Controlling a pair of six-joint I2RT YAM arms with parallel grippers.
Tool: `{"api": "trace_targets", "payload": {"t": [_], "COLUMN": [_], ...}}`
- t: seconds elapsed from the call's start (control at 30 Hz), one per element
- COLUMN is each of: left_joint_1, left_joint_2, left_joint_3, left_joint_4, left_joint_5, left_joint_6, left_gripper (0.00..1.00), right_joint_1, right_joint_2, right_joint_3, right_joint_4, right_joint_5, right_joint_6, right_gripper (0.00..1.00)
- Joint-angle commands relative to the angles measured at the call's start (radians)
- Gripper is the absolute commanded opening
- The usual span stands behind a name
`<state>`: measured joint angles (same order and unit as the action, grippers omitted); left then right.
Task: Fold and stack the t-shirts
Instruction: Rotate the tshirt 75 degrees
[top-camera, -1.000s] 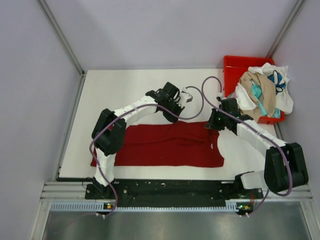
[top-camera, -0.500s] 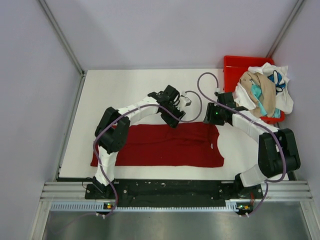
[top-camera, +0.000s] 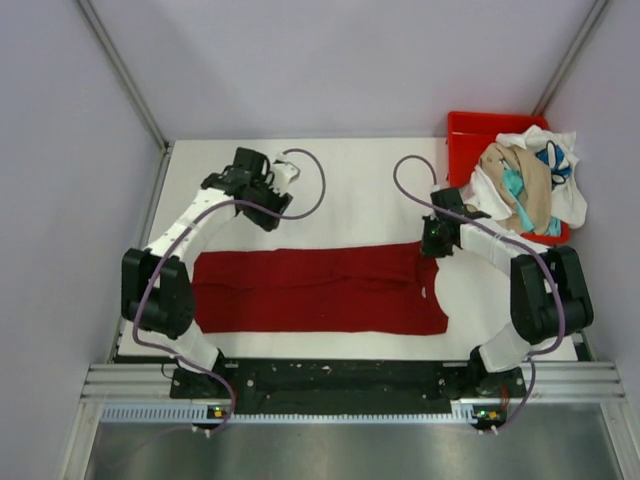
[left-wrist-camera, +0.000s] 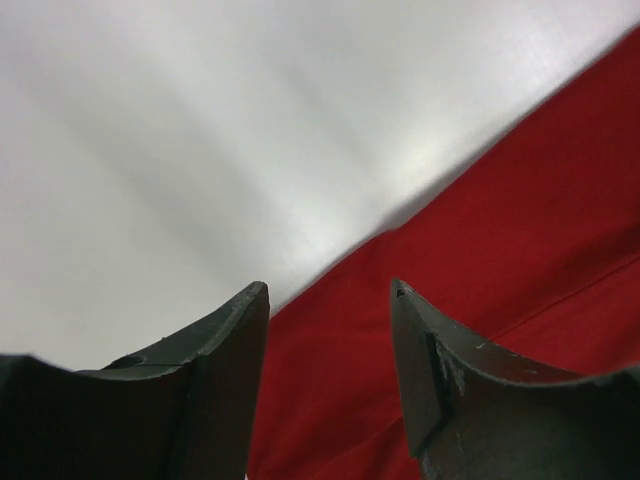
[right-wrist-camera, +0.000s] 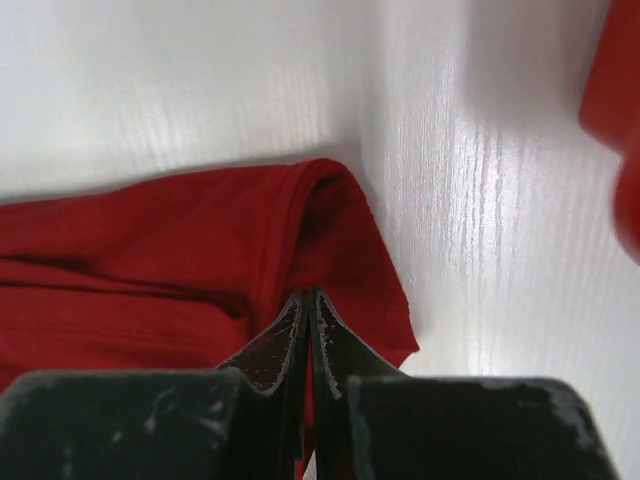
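A dark red t-shirt (top-camera: 320, 290) lies folded into a long flat strip across the near half of the white table (top-camera: 350, 180). My left gripper (top-camera: 266, 210) hovers open past the shirt's far left edge. In the left wrist view its fingers (left-wrist-camera: 328, 288) frame the red cloth (left-wrist-camera: 520, 230) with nothing between them. My right gripper (top-camera: 430, 248) sits at the shirt's far right corner. In the right wrist view its jaws (right-wrist-camera: 308, 293) are shut, tips just over the red fabric (right-wrist-camera: 150, 260) by a rolled hem.
A bright red plastic bin (top-camera: 462, 135) stands at the far right corner, heaped with white, beige and teal shirts (top-camera: 525, 185). Grey walls close in the table on three sides. Both arm bases sit on the black rail at the near edge.
The left arm moved away from the shirt's far edge and swung left to the far left of the table, jaws now open. The right gripper opened, then shut again at the right corner.
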<state>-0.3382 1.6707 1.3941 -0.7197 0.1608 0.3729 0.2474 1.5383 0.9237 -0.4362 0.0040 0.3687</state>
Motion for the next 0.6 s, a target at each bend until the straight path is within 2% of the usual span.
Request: {"api": "trace_targets", "payload": {"t": [0.0,0.1,0.23,0.4,0.57], "left_joint_1": [0.111,0.192,0.284,0.312,0.312], "left_joint_2": [-0.072,-0.1,-0.138,-0.222,-0.322], "left_joint_3": [-0.073,-0.112,-0.194,-0.305,-0.389], "left_joint_4": [-0.02,-0.027,-0.02,-0.01,-0.032], "left_joint_5": [-0.037,-0.04,-0.072,-0.087,-0.093], "left_joint_6": [0.072,0.09,0.133,0.164,0.196], "left_gripper": [0.56,0.56,0.55,0.53,0.48], "right_joint_1": [-0.002,-0.005,-0.011,-0.007,0.01], "right_joint_2": [0.124,0.233,0.415,0.678,0.833], "right_joint_3": [0.062,0.151,0.372,0.792,1.162], "right_joint_4": [-0.013,-0.024,-0.064,-0.095,-0.127], "right_joint_5": [0.004,0.011,-0.001,-0.102,-0.148], "right_joint_6": [-0.014,-0.033,-0.056,-0.053,-0.056], "right_gripper": [0.0,0.0,0.0,0.0,0.0]}}
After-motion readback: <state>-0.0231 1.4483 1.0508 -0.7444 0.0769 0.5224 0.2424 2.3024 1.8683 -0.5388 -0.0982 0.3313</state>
